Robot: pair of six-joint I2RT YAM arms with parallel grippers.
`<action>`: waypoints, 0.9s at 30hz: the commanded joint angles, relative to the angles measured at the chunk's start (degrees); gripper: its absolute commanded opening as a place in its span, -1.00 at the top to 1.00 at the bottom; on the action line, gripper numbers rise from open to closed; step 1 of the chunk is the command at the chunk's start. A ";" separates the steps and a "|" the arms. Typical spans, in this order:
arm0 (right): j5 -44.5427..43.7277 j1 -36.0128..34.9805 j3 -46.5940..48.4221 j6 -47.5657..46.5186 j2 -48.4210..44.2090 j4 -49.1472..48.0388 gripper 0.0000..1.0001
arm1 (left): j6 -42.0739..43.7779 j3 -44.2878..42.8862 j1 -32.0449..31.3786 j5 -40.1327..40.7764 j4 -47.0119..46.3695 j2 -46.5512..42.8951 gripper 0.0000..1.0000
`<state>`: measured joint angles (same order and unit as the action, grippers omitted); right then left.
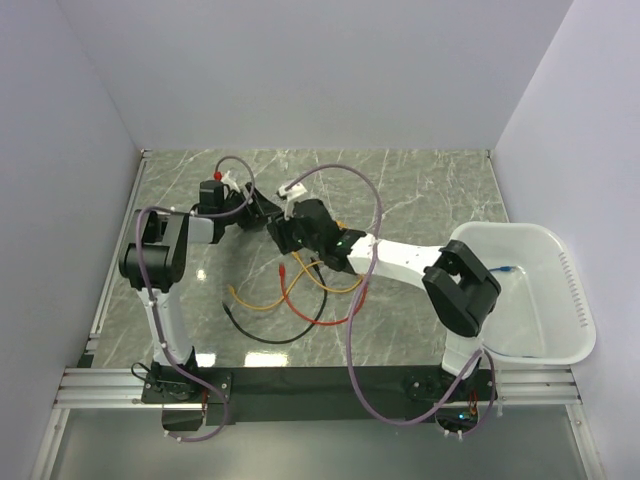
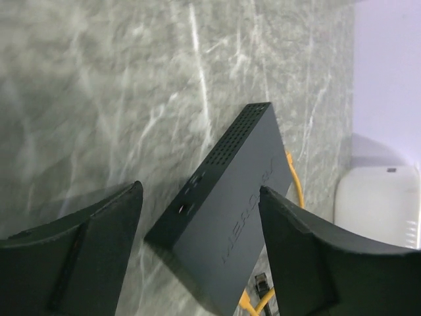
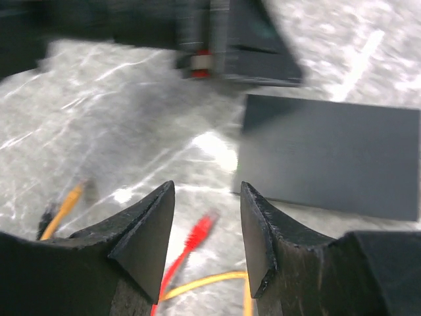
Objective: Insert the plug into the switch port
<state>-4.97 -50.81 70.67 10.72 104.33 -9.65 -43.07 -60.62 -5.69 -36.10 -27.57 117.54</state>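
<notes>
Presently the switch (image 2: 230, 210) lay flat on the marble table (image 1: 430, 190), left of centre, where the two wrists met. From the left wrist its long axis ran away from the camera and slanted right. A vented long side faced left, and the socket edge could not be made out.

The left gripper (image 2: 200, 191) straddled the near end of the box with its jaws spread wide. There was a clear gap on the left side, the right finger looked close to the casing, and nothing was clamped.

From the right wrist the switch sat ahead and to the right, with its long axis across the view. The red plug (image 3: 200, 230) lay on the marble just below the right gripper (image 3: 205, 197), tip pointing up and right, roughly toward the near corner of the box. The right jaws stood apart and empty, and the plug lay under the gap untouched. A yellow plug (image 3: 69, 201) lay well off to the left.

Judgement: the right arm was nearer the plug and the left arm nearer the switch. A pick would call for a short straight descent, then a carry right and forward.
</notes>
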 commanded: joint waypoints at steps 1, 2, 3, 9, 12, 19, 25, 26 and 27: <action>-0.13 4.65 -0.62 3.86 -3.78 -0.37 -0.04 | 1.93 3.40 0.24 7.16 5.15 -4.59 -0.58; 0.74 6.06 -0.63 5.52 -3.96 -0.02 -0.05 | 2.20 4.45 0.24 8.75 5.86 -6.95 -0.60; 1.01 7.11 -0.63 6.32 -3.88 0.42 -0.05 | 2.46 5.07 0.24 9.89 7.08 -8.27 -0.60; 1.36 14.94 2.00 10.02 -1.77 5.95 -0.26 | 2.56 9.37 0.24 18.07 12.80 -16.63 -0.57; 3.91 17.67 3.76 12.04 1.04 7.63 -0.39 | 1.68 11.84 -0.10 17.55 13.33 -19.27 -0.53; 10.23 19.17 8.33 14.15 9.91 9.21 -0.40 | 0.80 20.26 -3.52 19.49 12.56 -27.26 -0.51; 9.98 19.08 15.71 15.64 16.42 12.72 -0.40 | 0.79 20.63 -5.73 20.28 12.10 -27.01 -0.49; 10.16 19.16 16.51 15.73 17.12 13.07 -0.40 | 0.79 20.19 -5.91 20.10 12.02 -26.92 -0.48; 10.68 19.08 17.64 15.82 17.65 13.34 -0.40 | 0.71 20.10 -6.08 20.01 11.84 -26.83 -0.48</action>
<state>4.29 -31.48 84.05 25.08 120.77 1.80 -41.69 -39.55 -11.20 -16.60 -13.87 91.72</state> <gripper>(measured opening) 0.697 0.744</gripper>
